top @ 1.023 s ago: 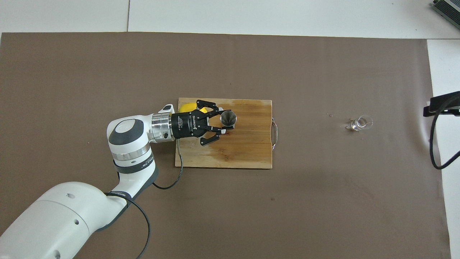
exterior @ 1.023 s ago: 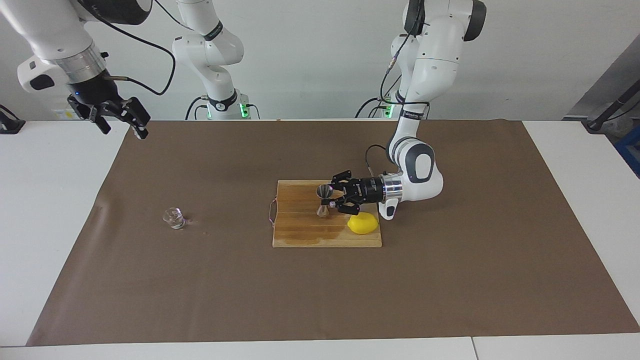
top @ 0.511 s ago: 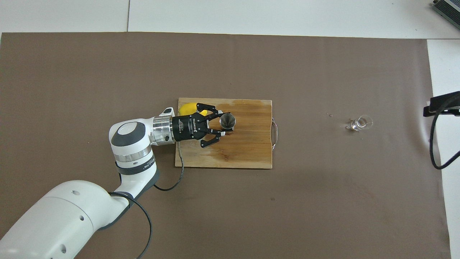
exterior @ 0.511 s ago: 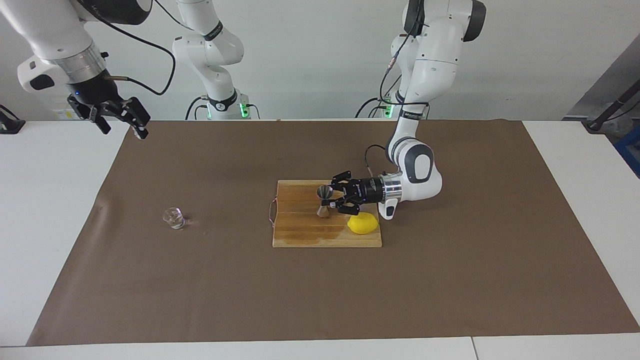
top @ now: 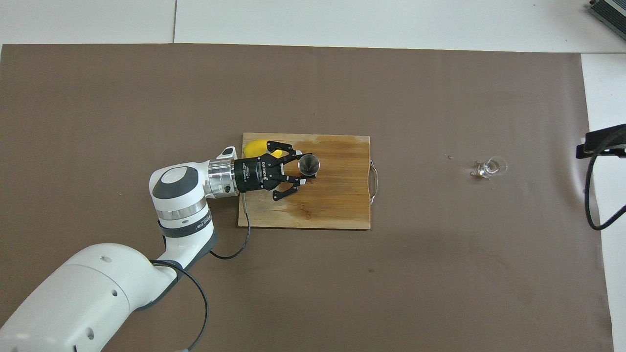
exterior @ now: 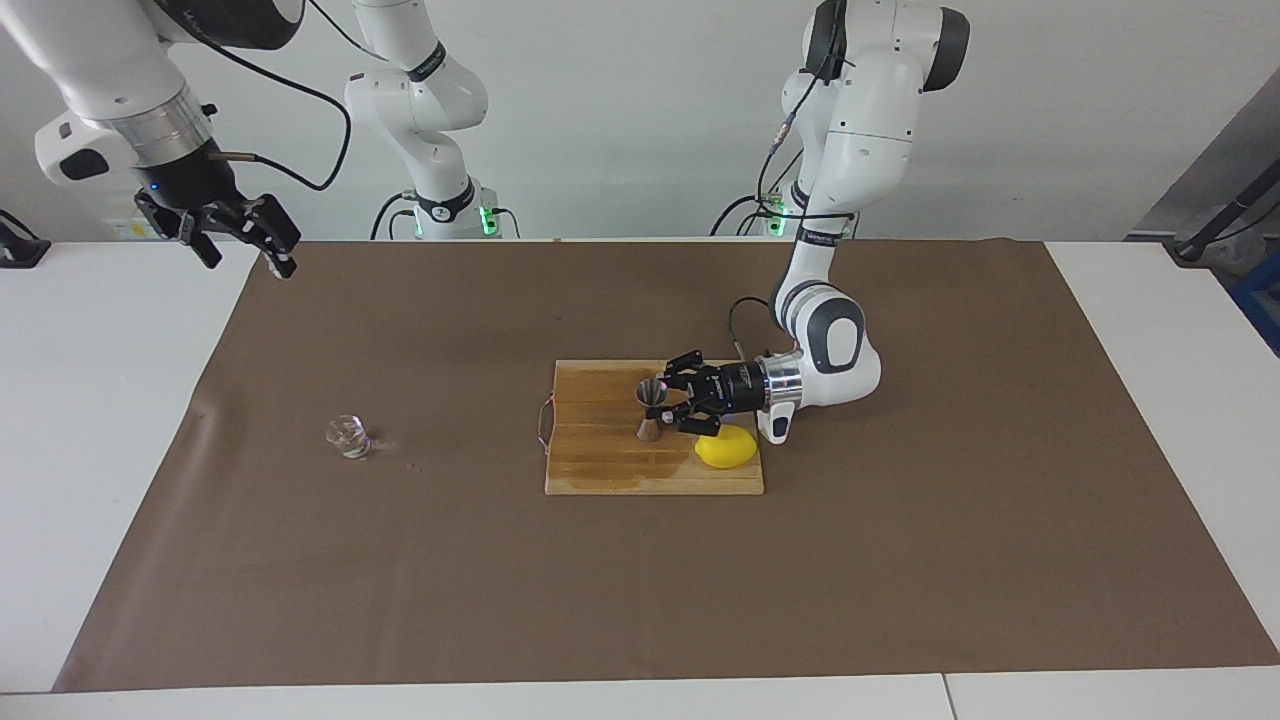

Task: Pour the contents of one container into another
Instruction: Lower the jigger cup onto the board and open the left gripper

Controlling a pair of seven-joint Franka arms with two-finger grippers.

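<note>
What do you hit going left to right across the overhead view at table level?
Yellow lemon on the wooden cutting board → left gripper, shut on the small silver hourglass-shaped steel jigger → board's metal handle → tiny clear faceted glass cup on the brown mat.

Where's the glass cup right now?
The glass cup stands alone on the brown mat, toward the right arm's end of the table, apart from the cutting board.
</note>
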